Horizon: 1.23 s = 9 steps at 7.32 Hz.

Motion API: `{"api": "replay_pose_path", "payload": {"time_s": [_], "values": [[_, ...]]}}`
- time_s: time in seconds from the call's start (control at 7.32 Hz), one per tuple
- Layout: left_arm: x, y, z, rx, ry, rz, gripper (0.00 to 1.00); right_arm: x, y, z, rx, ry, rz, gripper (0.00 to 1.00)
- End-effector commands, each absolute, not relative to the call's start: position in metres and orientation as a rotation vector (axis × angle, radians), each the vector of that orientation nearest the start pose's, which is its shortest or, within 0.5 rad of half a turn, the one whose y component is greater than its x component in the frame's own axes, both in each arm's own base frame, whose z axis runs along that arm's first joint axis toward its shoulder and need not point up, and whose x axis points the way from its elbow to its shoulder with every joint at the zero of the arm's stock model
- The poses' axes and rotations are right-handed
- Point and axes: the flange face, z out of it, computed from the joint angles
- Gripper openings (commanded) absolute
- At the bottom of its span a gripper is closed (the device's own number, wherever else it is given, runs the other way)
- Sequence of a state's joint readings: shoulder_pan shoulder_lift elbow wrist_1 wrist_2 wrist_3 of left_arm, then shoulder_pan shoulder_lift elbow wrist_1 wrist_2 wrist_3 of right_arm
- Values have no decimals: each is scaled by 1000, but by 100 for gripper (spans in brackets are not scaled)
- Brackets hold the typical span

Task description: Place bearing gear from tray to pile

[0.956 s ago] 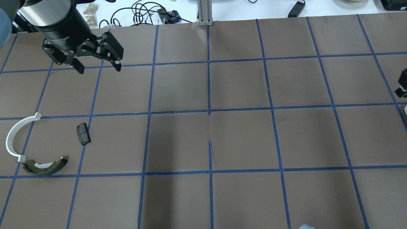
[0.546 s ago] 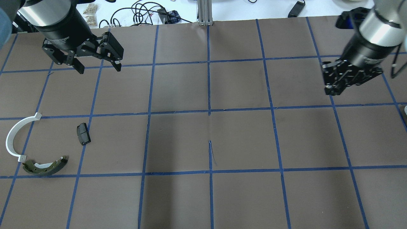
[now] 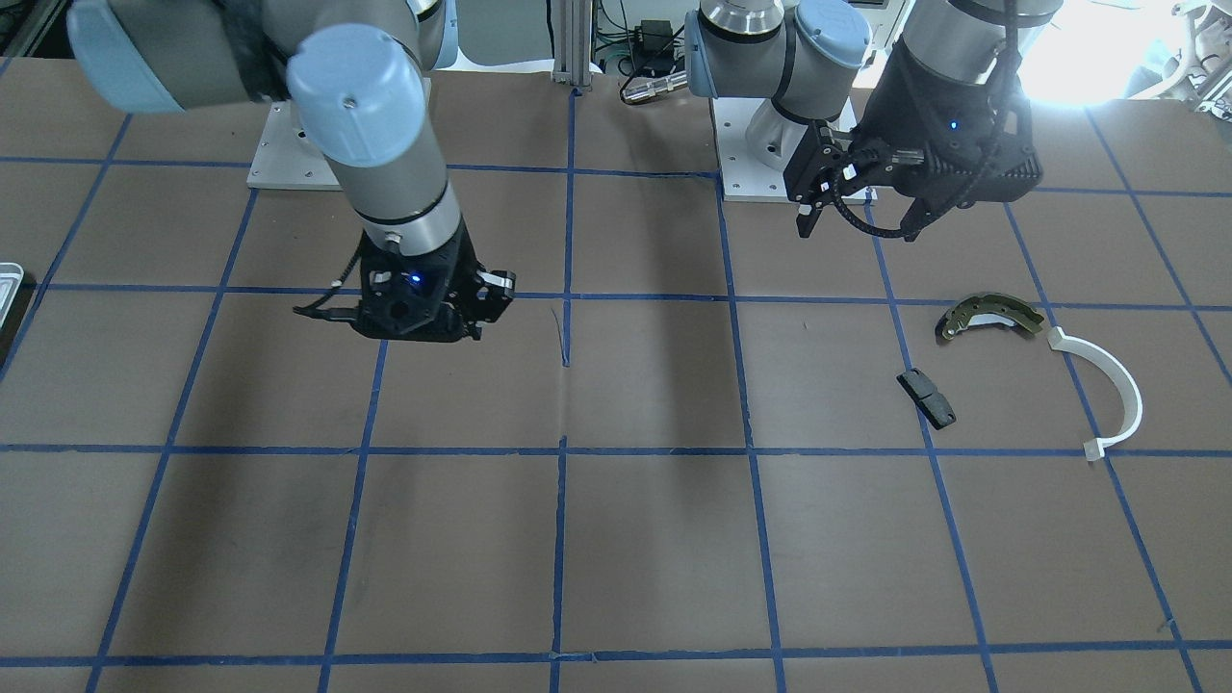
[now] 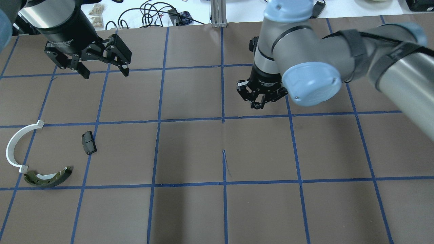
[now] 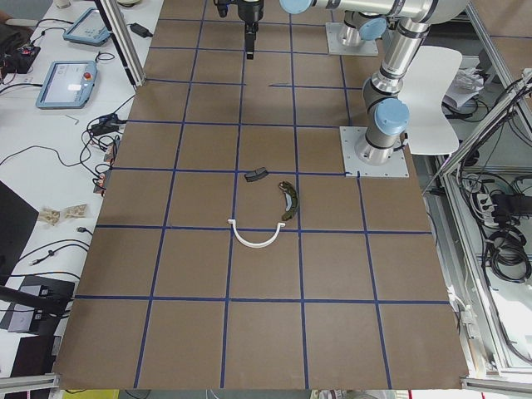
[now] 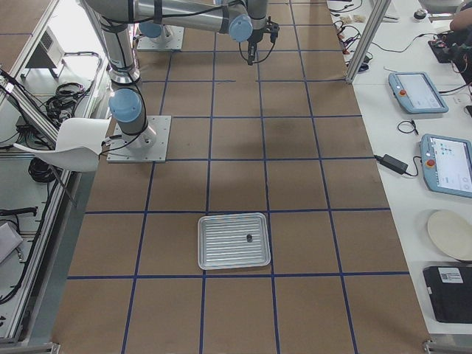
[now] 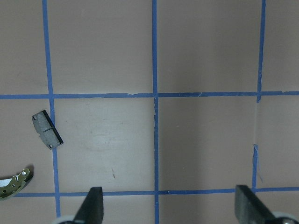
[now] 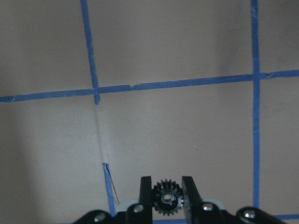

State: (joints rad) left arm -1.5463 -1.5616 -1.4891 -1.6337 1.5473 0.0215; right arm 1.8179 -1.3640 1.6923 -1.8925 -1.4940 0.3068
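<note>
My right gripper [image 4: 258,104] hangs above the table near its middle, shut on a small black toothed bearing gear [image 8: 167,198] held between its fingers [image 8: 145,191]. My left gripper [image 4: 105,73] is open and empty at the far left; its fingers [image 7: 93,205] show in the left wrist view. The pile lies below it: a white half-ring [image 4: 15,145], a black block [image 4: 89,142] and an olive brake shoe [image 4: 47,178]. The pale tray [image 6: 221,251] lies far to the right, out of the overhead view.
A small dark part [image 6: 249,237] lies in the tray. The tray's corner shows at the front-facing view's left edge [image 3: 8,279]. Blue tape lines grid the brown table [image 4: 190,152]. Cables and a metal post [image 4: 218,12] sit beyond its far edge.
My right arm has swept in from the right edge leftward to the table's middle. The left arm and the pile have not moved.
</note>
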Motion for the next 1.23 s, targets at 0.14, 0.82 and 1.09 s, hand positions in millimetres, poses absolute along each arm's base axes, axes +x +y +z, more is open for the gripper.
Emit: {"api": "replay_pose_path", "payload": {"time_s": [0.14,0.82,1.09], "values": [[-124,-493,525,-4,3165,-42,100,353,-518,263,-44,3053,-19,13],[-124,-492,525,0,3164,-40,100,376,-522,225,73,3040,-10,100],[-123,-493,524,3,3165,-40,100,362,-546,275,54,3028,-142,100]]}}
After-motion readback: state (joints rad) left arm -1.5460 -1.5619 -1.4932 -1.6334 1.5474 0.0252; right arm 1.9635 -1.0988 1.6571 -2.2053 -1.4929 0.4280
